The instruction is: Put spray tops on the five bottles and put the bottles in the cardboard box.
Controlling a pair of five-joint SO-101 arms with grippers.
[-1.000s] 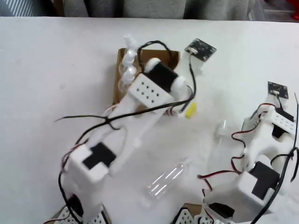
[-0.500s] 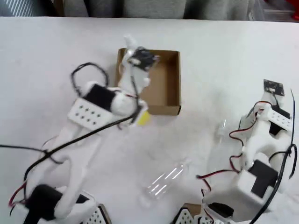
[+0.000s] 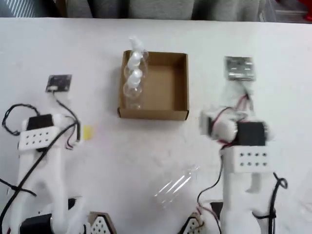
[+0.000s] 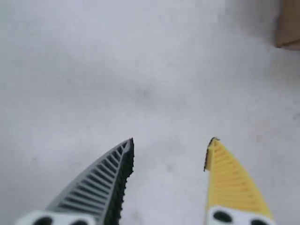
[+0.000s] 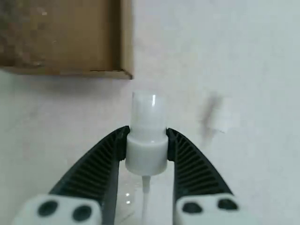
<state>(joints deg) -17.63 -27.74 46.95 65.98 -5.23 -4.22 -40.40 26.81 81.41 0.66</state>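
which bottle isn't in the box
The clear bottle lying on its side on the table, outside the cardboard box on the arms' side. The other bottles sit in a row inside the box along one wall.

White table [image 3: 273,39], grey shapes [image 3: 161,9] beyond its far edge, red object [image 3: 292,7] at corner.

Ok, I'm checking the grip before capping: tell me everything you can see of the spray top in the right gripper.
The spray top is white plastic: a collar, a narrower, paler cap beyond it and a thin dip tube trailing from the other end. The right gripper is shut on the collar, which sits between its black fingers. It is held over the white table, near a corner of the cardboard box.
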